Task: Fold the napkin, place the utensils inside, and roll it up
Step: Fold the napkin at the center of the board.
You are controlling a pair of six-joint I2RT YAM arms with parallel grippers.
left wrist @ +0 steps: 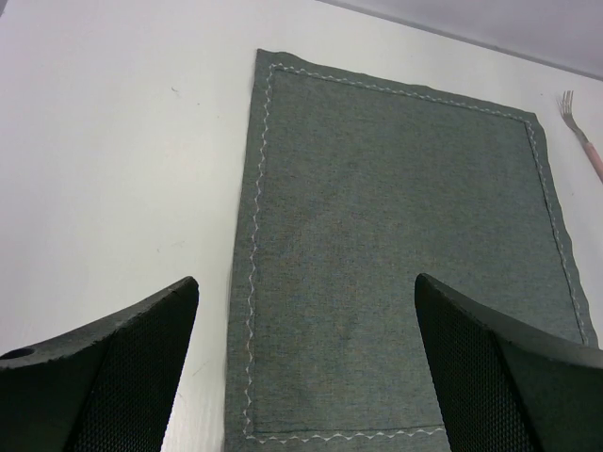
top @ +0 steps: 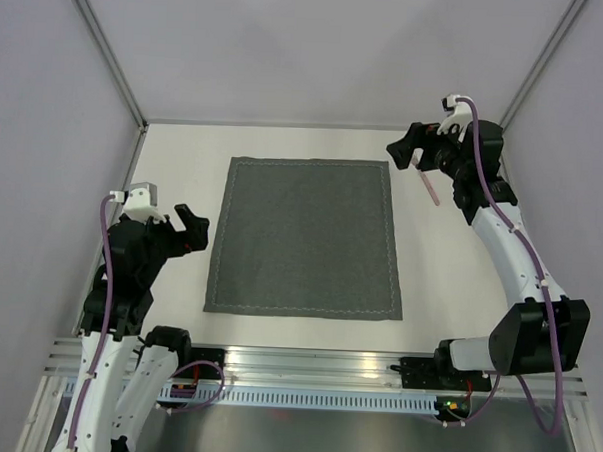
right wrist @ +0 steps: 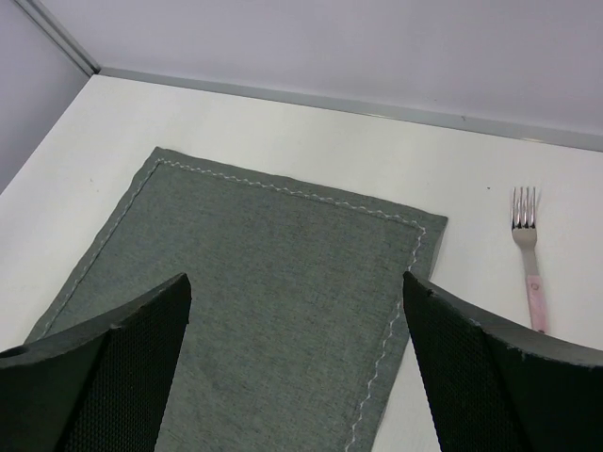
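Dark grey napkin [top: 303, 238] spread flat and unfolded on the white counter [top: 179, 161], with a paler wavy stitch line just inside the hem on every visible side. Left end effector [top: 186, 231] off the napkin's left edge, roughly level with the middle of that edge, clear of the cloth and angled toward it. From the left wrist camera, black fingers [left wrist: 104, 367] spread wide with nothing between them, and napkin and bare counter in the gap. Right end effector [top: 410, 149] just beyond the napkin's far right corner, also clear of the cloth. From the right wrist camera, fingers [right wrist: 490, 377] likewise wide apart and holding nothing, with part of the napkin in the gap. Fork [right wrist: 527, 254], silvery tines and pale pink handle, lying flat on the counter just to the right of the napkin near its far right corner, beside the hem but not touching it, tine end toward the napkin's far side. In the top view, only the pink handle [top: 429, 188] showing, the tine end hidden beneath the right end effector.
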